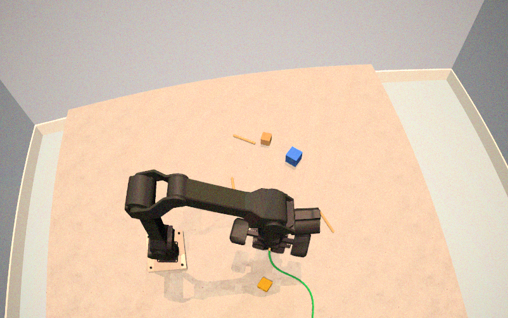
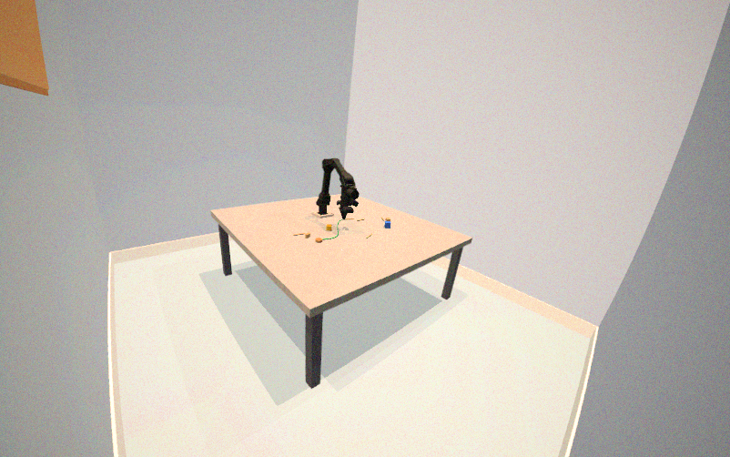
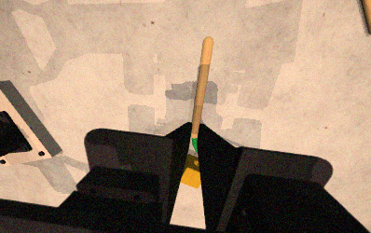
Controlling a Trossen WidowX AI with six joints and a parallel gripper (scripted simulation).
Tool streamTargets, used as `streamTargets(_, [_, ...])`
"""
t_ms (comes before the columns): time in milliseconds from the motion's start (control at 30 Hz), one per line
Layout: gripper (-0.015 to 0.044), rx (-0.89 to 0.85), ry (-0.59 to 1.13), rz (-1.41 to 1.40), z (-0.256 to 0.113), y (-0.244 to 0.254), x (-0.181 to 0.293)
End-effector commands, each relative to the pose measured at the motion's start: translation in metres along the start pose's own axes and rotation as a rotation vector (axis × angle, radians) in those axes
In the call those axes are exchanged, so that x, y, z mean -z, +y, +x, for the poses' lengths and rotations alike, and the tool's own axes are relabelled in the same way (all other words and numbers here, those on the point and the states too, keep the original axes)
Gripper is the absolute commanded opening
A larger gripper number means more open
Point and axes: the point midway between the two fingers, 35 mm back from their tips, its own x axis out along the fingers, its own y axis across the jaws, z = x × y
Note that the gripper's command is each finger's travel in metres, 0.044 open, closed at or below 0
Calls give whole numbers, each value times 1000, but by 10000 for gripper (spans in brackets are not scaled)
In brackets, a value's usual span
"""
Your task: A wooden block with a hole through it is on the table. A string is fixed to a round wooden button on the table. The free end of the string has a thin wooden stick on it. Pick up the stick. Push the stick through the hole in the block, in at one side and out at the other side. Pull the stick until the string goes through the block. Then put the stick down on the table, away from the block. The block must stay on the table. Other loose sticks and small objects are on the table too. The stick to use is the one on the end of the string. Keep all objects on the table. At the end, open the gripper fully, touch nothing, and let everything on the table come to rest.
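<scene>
My gripper is shut on the stick with the string, above the table. The pale wooden stick points forward from the fingertips; in the top view the arm hides most of it. The green string leaves its rear end at the fingers and curves down to the round orange button. A yellow-orange block stands on the table, seen between the fingers in the wrist view. A small round spot on its dark side looks like the hole. The stick is outside it.
A blue cube and a brown-orange cube stand farther back. Loose sticks lie at the back, beside the arm and right of it. A small wooden piece and another stick lie near the button.
</scene>
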Motion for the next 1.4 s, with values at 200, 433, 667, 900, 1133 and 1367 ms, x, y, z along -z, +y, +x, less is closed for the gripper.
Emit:
streamTargets(200, [0,-3,1,341,0,-9,0])
streamTargets(433, [0,-2,1,590,0,-15,0])
streamTargets(667, [0,-2,0,840,-1,-22,1])
streamTargets(900, [0,-2,-2,1090,-1,-28,1])
streamTargets(1133, [0,-3,-5,1343,0,-36,3])
streamTargets(1367, [0,-4,-6,1592,0,-42,3])
